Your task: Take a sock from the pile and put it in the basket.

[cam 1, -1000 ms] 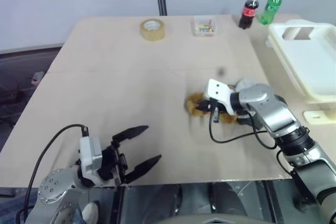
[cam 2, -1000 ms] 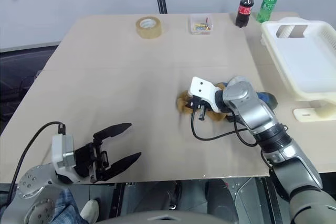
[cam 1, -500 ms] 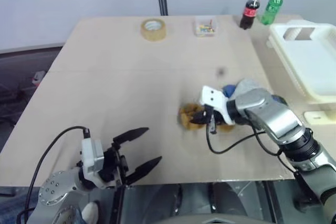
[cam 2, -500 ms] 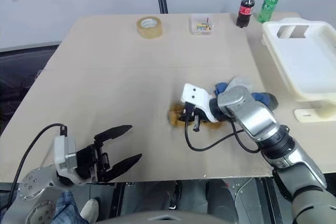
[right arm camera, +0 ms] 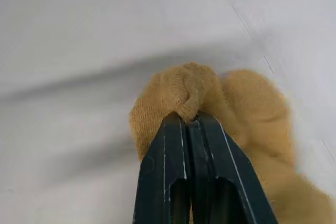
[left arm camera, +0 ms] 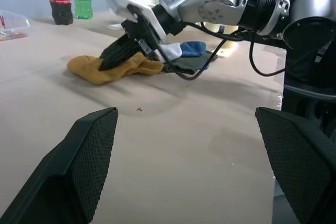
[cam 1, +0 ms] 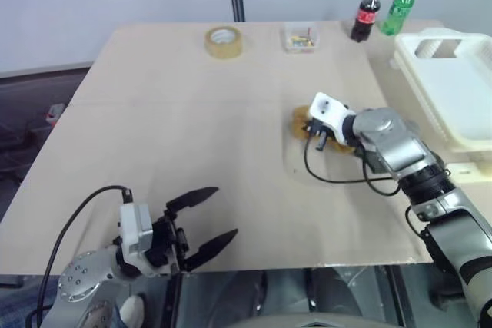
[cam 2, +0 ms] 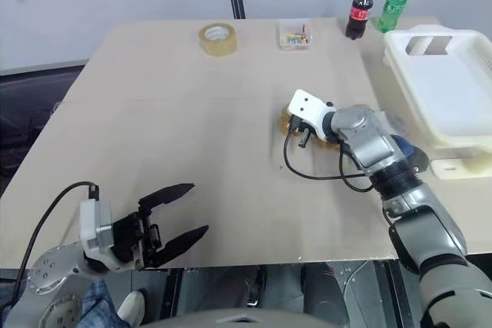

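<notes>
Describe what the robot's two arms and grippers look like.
Both arms are silver-grey metal with rounded joints and a looping black cable. The left gripper and the right gripper each have two tapered black fingers on a white wrist block. The right forearm has black ribbed bands.

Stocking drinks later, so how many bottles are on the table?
2. A dark cola bottle with a red cap and a green bottle with a yellow cap stand side by side at the table's far edge, near the white basket.

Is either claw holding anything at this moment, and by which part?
The right claw is shut on the mustard-tan sock, pinching a bunched fold of fabric near one end. The left claw is open and holds nothing.
</notes>
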